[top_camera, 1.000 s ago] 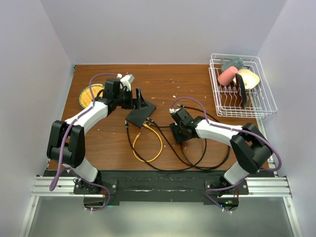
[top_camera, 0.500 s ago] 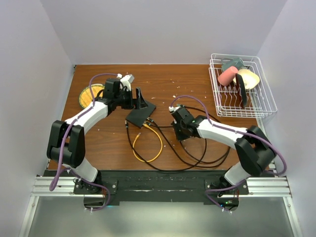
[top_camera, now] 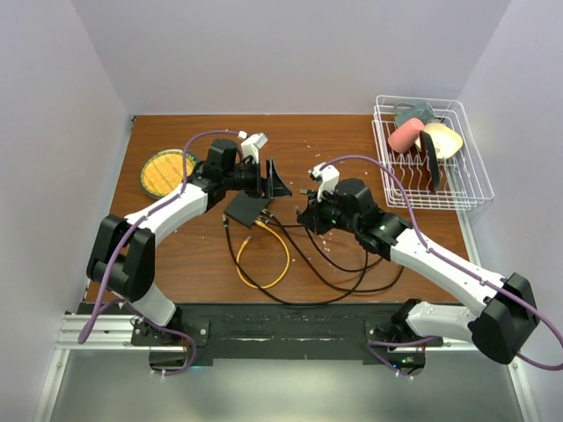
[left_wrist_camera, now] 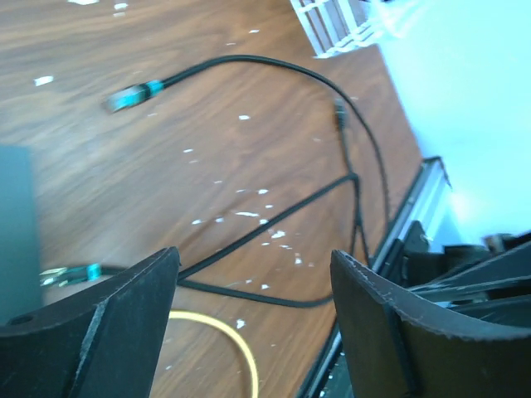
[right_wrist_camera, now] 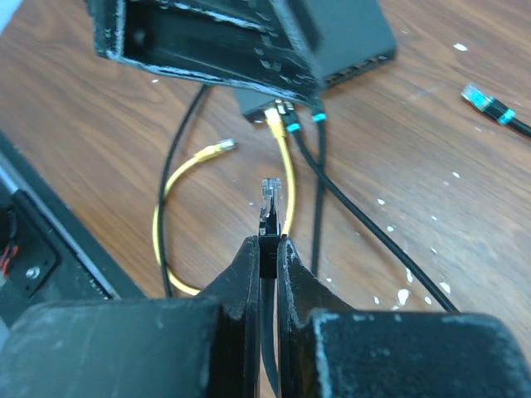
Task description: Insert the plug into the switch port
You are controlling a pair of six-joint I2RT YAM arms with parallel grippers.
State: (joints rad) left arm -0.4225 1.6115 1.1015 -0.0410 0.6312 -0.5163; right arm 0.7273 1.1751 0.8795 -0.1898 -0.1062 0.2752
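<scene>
Just short of the switch box (top_camera: 246, 209), on the side where its cables come out, the right arm's fingers (right_wrist_camera: 257, 253) are closed on the plug (right_wrist_camera: 270, 192) by its black boot. Its clear tip sticks out past them and points at the box, a hold that looks meant to let it be pushed straight in. The plug hangs in the air, apart from the box and not yet in any port. The row of ports (right_wrist_camera: 286, 108) runs along that edge; a yellow cable (right_wrist_camera: 178, 199) and two black cables (right_wrist_camera: 348, 215) with teal collars already sit in it, and I cannot tell which port is free. Above the back right corner of the box, the left arm's fingers (top_camera: 274, 182) are spread apart with nothing between them, perhaps ready to steady the box against the push. Well to the right of the box, a white wire rack (top_camera: 475, 189) holds a pink cup (top_camera: 405, 136), a pale yellow bowl (top_camera: 445, 139), a dark green piece (top_camera: 413, 112) and a dark brown piece (top_camera: 431, 167) standing on edge. Left of the box, a round yellow plate (top_camera: 167, 170) lies on the wooden surface (top_camera: 193, 255).
</scene>
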